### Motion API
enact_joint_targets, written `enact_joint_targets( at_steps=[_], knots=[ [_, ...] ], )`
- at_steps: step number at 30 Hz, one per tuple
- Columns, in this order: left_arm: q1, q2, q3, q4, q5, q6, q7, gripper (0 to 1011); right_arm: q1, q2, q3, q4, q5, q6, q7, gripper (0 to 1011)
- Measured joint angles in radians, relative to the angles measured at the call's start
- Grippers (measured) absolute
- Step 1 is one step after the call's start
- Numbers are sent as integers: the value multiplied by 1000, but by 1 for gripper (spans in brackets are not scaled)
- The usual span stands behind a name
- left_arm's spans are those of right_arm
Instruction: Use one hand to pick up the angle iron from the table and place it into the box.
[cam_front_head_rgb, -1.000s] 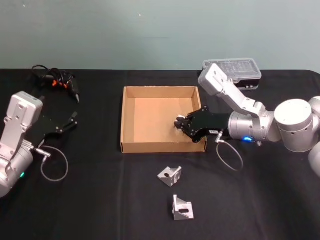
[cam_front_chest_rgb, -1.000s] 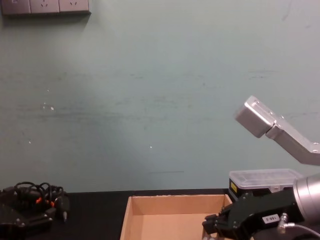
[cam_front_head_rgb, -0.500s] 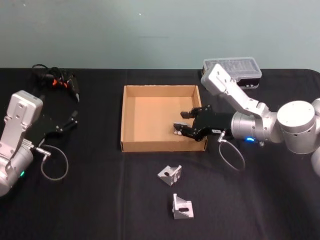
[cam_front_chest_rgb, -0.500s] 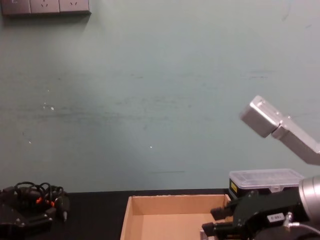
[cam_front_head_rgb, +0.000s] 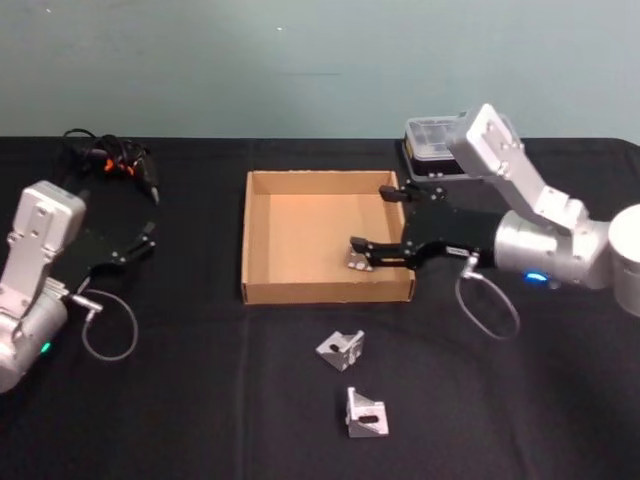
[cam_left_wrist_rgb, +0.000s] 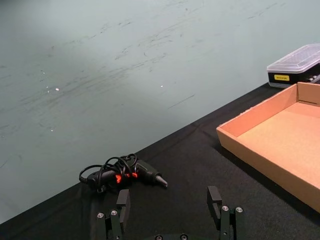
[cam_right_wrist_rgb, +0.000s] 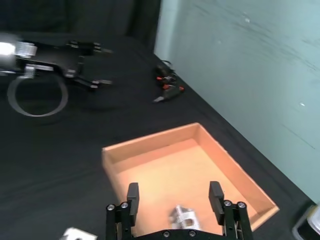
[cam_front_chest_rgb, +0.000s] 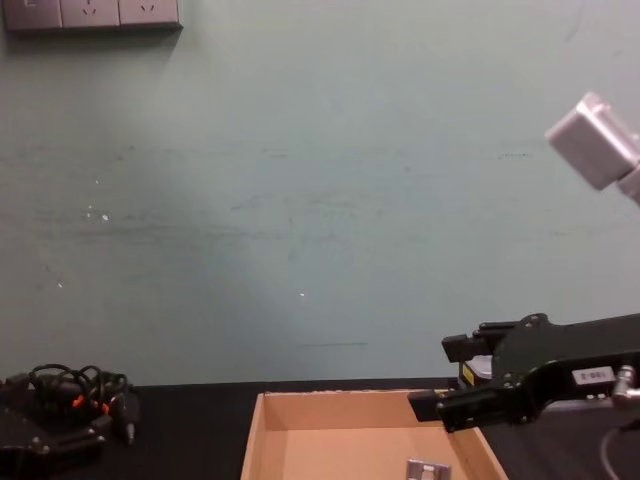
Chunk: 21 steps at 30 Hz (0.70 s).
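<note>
Lying in the box (cam_front_head_rgb: 300, 232) is one angle iron (cam_front_head_rgb: 359, 263).

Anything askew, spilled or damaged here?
Nothing stands out. One angle iron lies inside the box by its right wall, beneath the open right claw. Two other angle irons sit on the table in front. The left claw is parked open at left.

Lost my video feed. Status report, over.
Right gripper open above box, right side. One angle iron lies in box, ungripped; two angle irons on table in front. Left gripper open, parked left. Nothing blocking.
</note>
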<state>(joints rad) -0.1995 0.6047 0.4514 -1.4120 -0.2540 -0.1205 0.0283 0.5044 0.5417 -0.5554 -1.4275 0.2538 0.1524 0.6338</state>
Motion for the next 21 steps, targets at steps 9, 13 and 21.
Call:
enact_joint_targets(
  at_steps=[9,13,21],
  knots=[
    [0,0,0,0,0,0,0,1011,-59,131,0,-189,79,35,118,1004],
    [0,0,0,0,0,0,0,1011,-65,174,-9,-230,104,52,170,1004],
    [0,0,0,0,0,0,0,1011,-70,265,-46,-286,149,84,286,1004]
  ],
)
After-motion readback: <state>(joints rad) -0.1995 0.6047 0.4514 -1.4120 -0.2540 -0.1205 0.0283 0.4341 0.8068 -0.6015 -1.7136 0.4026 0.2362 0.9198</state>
